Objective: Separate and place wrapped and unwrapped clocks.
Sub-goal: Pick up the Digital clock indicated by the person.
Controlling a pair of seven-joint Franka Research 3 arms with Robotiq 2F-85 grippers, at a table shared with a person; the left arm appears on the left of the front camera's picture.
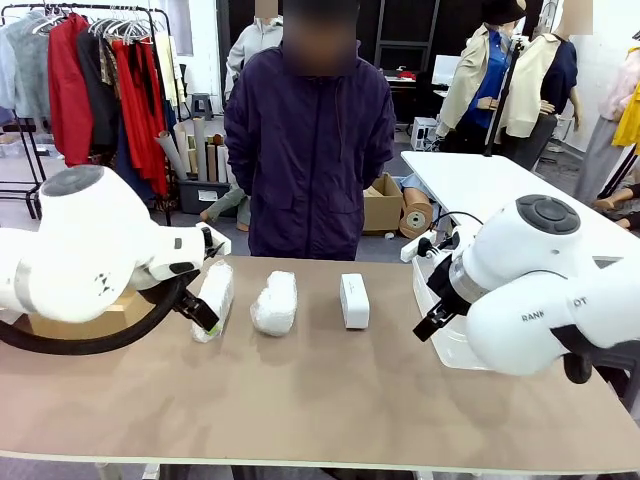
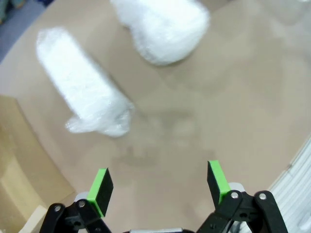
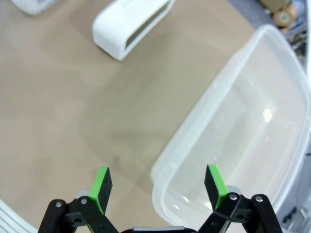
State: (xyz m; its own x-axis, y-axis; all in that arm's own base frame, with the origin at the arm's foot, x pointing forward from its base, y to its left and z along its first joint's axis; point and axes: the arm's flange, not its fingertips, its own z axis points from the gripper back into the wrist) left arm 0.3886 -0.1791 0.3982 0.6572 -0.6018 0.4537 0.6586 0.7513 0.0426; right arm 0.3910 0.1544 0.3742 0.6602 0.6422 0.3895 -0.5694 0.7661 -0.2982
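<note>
Three items in a row mid-table point(image 1: 320, 400), each with its long axis running near-to-far: left bundle point(image 1: 213, 300), mid bundle point(image 1: 274, 303), bare clock point(image 1: 354, 301). There are gaps between all three, none touching.

Left gripper point(image 2: 159, 187) is spread wide with nothing in it. It's the nearer arm for both bundles. From the front it sits right at the left bundle's outer side. Its wrist view says it isn't lined up:
- Pads point(image 2: 100, 189) hang over bare table.
- Left bundle point(image 2: 80, 85) is ahead and off to the left-pad side, lying diagonal to the line between the pads.
- Mid bundle point(image 2: 163, 29) is further ahead.

My read: it needs a shift toward the bundle plus a wrist roll so the pads straddle the short side. Box point(image 2: 14, 160) is close on that side, so it's tight there. The other side is open table.

Right gripper point(image 3: 158, 184) is also spread wide and holds nothing. It hovers over the tub point(image 3: 243, 126) rim and bare table. Bare clock point(image 3: 131, 24) is ahead toward the left-pad side, well apart, and diagonal in that view. The right arm is clearly the nearer one for it. There's open table between them, and the tub rim is the only edge to clear coming back.

Sorting looks not started: nothing in the part of the tub I can see, and I can't tell what's in the box.
</note>
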